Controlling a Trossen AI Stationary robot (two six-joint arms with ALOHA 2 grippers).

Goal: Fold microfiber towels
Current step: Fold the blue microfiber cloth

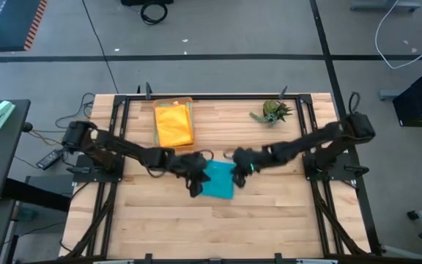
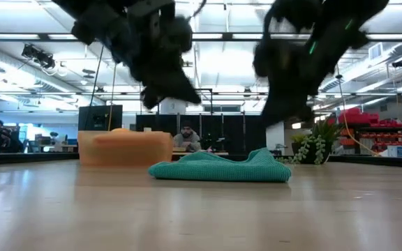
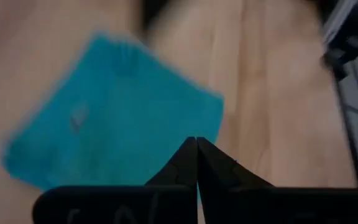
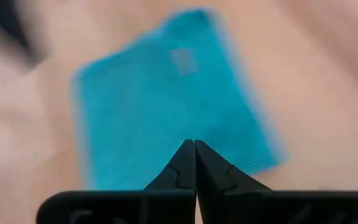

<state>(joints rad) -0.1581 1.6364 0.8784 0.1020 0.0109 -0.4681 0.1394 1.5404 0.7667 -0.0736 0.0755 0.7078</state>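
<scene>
Both claws, left claw point(image 3: 196, 144) and right claw point(image 4: 194, 144), hover pinched closed and empty above the folded teal towel point(image 1: 217, 180) at the surface's point(image 1: 269, 220) centre, yellow towel point(image 1: 174, 125) at eleven o'clock.

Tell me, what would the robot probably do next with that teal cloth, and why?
Probably carry it to the orange tray. The teal towel already lies folded small on the table, and both the left gripper and right gripper hang above it with fingers shut and empty. A yellow towel already sits in the tray, so one gripper would likely open and come down on the teal one.
</scene>
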